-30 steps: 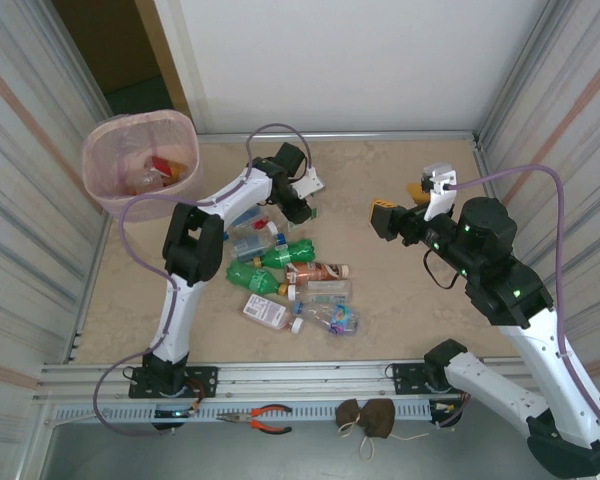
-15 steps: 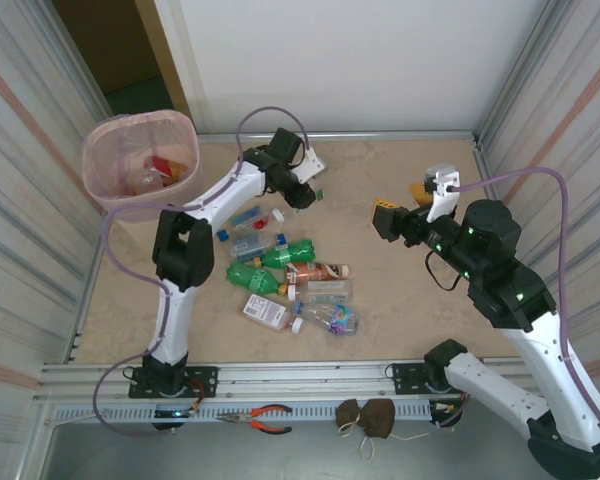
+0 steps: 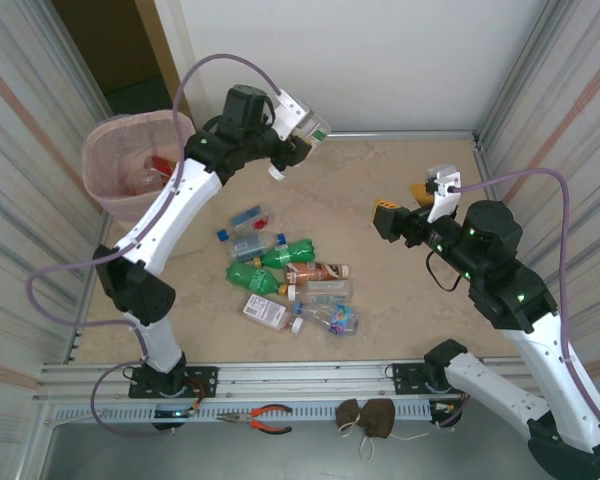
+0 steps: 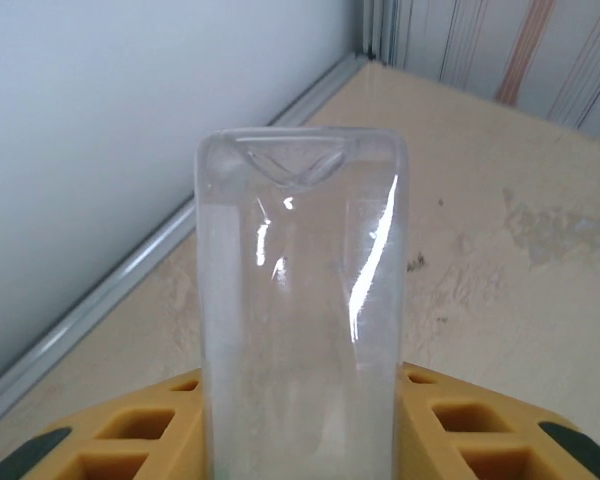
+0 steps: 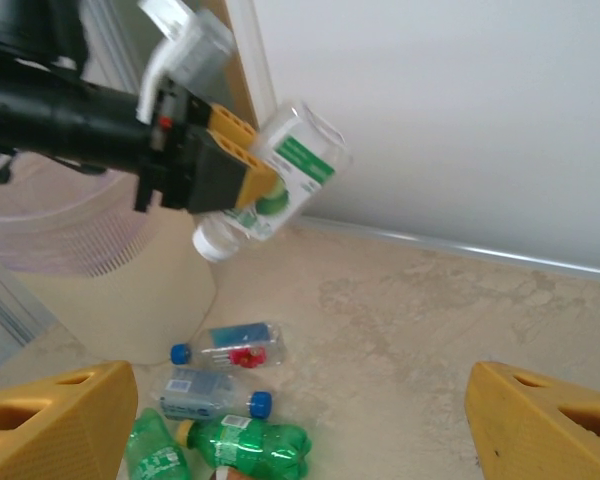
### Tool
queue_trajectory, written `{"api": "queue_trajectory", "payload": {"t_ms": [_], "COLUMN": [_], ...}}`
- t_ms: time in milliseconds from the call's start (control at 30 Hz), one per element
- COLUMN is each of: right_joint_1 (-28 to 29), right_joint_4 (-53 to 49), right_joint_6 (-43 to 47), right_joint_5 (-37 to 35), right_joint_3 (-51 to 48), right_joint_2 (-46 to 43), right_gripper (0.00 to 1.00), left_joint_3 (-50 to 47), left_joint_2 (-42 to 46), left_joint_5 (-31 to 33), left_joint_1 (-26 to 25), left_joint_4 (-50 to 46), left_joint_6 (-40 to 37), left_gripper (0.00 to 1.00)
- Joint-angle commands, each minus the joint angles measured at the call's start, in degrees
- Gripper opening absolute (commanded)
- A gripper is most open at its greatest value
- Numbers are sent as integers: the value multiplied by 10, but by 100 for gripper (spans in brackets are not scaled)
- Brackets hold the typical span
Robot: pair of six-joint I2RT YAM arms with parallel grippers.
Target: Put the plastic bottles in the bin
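Though high above the table (image 3: 390, 300), bottle (image 4: 300, 300) between left jaws.

You have a beige, marbled tabletop (image 3: 400, 320) carrying a loose cluster of small plastic bottles (image 3: 292, 253) lying on their sides left of centre: clear, green and orange-brown, several touching. A pale pink translucent bin (image 3: 115, 200) stands at its far left corner.

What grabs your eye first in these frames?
The left gripper is raised high by the back wall, shut on a clear plastic bottle with a green label and white cap. In the back-left corner stands the pale pink translucent bin; a heap of clear, green and orange-brown plastic bottles lies mid-way across the beige tabletop.
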State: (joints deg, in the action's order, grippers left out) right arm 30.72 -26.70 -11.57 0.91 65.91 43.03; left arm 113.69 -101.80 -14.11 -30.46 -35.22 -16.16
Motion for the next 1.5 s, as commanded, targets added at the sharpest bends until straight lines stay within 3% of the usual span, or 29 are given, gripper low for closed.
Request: {"api": "queue_trajectory", "payload": {"t_ms": [0, 233, 500, 833, 1133, 1467], "right_joint_1": [-4, -4, -4, -4, -4, -4], "right_joint_4": [10, 21, 31, 43, 43, 33], "right_joint_6": [-2, -2, -2, -5, -10, -8], "right_joint_5": [-3, 5, 18, 28, 29, 20], "right_joint_3": [18, 17, 18, 14, 13, 12], "right_joint_2": [-3, 3, 17, 27, 28, 21], "right_gripper": [84, 84, 84, 84, 84, 84], "left_joint_3": [10, -7, -50, -125, -205, -320], "left_joint_2": [55, 137, 209, 217, 164, 129], "left_joint_5": [-9, -12, -24, -149, -227, -228], "left_joint_1": [18, 92, 234, 424, 445, 445], "left_joint_4": [25, 25, 10, -9, 47, 140], "left_joint_6": [33, 84, 163, 263, 327, 450], "left_gripper": [39, 35, 36, 36, 36, 37]}}
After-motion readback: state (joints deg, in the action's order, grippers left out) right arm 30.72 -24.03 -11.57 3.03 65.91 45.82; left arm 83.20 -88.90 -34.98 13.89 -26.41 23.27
